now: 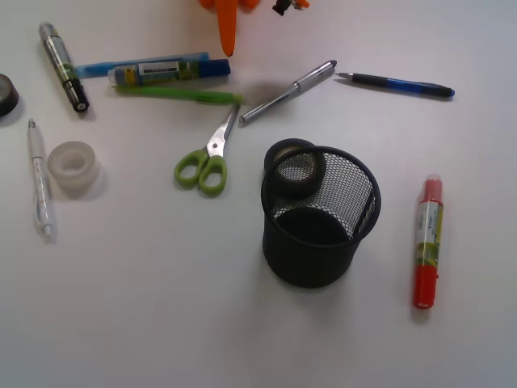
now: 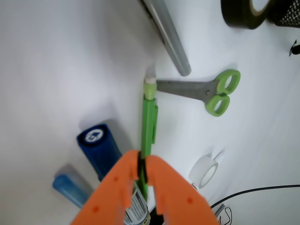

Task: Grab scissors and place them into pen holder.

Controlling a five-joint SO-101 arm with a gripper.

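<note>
The scissors lie flat on the white table, lime-green loop handles toward the front and silver blades pointing back; the wrist view shows the scissors ahead and to the right of the jaws. The black mesh pen holder stands upright to their right, and only an edge of the pen holder shows in the wrist view. My orange gripper hangs above the table behind the scissors. In the wrist view the gripper is shut with nothing between its jaws, hovering over a green pen.
A black tape roll leans on the holder's far side. A silver pen lies by the blade tips. A blue marker, a black-blue pen, a red marker, a clear tape roll and a white pen lie around.
</note>
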